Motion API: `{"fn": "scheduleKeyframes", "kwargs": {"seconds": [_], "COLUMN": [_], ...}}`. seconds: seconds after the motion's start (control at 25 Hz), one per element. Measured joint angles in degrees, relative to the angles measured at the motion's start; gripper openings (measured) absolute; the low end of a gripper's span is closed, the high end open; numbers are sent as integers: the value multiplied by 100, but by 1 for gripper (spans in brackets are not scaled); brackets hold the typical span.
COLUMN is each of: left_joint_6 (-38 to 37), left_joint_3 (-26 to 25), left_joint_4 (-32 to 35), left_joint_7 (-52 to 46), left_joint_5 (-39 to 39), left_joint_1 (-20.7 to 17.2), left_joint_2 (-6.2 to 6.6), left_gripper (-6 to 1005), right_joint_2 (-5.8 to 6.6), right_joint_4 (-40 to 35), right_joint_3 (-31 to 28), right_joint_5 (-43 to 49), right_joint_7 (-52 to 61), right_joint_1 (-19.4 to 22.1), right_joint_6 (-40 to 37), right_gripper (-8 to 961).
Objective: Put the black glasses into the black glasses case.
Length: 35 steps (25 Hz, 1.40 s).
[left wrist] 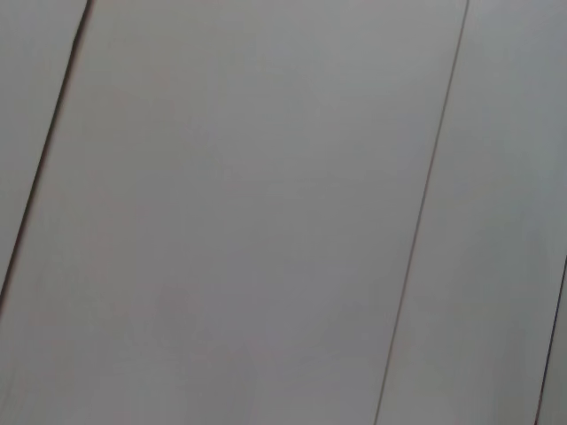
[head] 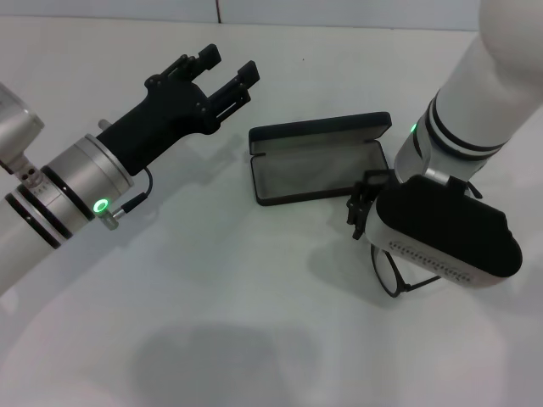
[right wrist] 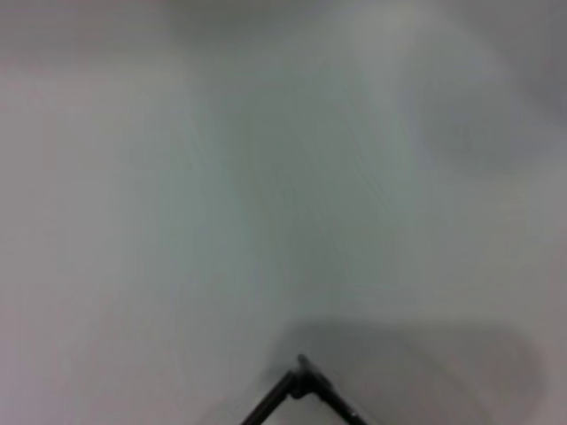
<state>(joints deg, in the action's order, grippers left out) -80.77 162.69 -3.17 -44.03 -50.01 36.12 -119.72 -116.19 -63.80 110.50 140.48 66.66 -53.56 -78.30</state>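
The black glasses case lies open mid-table, its grey lining bare and its lid tilted up at the far side. Just right of and nearer than the case, the black glasses show only one lens rim and part of an arm from under my right wrist. A hinged corner of the glasses shows in the right wrist view. My right gripper hangs low over the glasses, by the case's near right corner. My left gripper hovers open and empty, left of and beyond the case.
The white table carries nothing else. The left wrist view shows only a pale panelled surface with thin dark seams.
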Motion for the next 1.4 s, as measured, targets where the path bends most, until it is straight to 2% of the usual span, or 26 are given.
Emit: {"fn": "scheduleKeyframes", "kwargs": {"seconds": [0.16,0.4,0.56,0.76,0.84,0.88,1.0,1.04,1.12,1.24,1.32,1.36,1.4], "left_joint_6": [0,-35,-57,-271,-454,-579,-900,-985,-1077,-1120,-1121,-1123,-1127], "left_joint_3": [0,0,0,6,6,8,13,15,17,17,17,18,17], "left_joint_4": [4,16,3,-52,-126,-175,-281,-299,-309,-316,-317,-316,-317], "left_joint_7": [-6,-153,-258,-224,-220,-231,-267,-267,-259,-314,-379,-378,-347], "left_joint_5": [2,10,21,181,319,398,534,560,581,668,804,918,987], "left_joint_1": [0,0,26,137,213,270,447,507,624,850,1048,1201,1282], "left_joint_2": [2,15,33,45,51,58,108,137,190,249,270,261,244], "left_gripper": [711,710,709,707,705,704,702,701,699,700,700,700,700], "right_joint_2": [0,6,14,25,42,47,55,65,94,228,277,434,468], "right_joint_4": [-18,-380,-787,-944,-939,-903,-538,-213,293,1509,1763,2488,2610], "right_joint_3": [-246,-1460,-2331,-3439,-4310,-4564,-5420,-5739,-6089,-6605,-6684,-6911,-6955], "right_joint_5": [-15,-41,-293,-912,-1610,-1870,-2931,-3370,-3887,-4495,-4553,-4625,-4627], "right_joint_7": [70,269,305,342,345,345,333,312,305,538,692,1329,1456], "right_joint_1": [6,113,507,1054,1425,1550,2044,2207,2331,2307,2275,2130,2102], "right_joint_6": [-192,-1032,-1333,-1444,-1536,-1548,-1516,-1464,-1431,-1426,-1425,-1372,-1354], "right_gripper": [312,167,120,95,94,94,94,94,94,94,94,94,95]}}
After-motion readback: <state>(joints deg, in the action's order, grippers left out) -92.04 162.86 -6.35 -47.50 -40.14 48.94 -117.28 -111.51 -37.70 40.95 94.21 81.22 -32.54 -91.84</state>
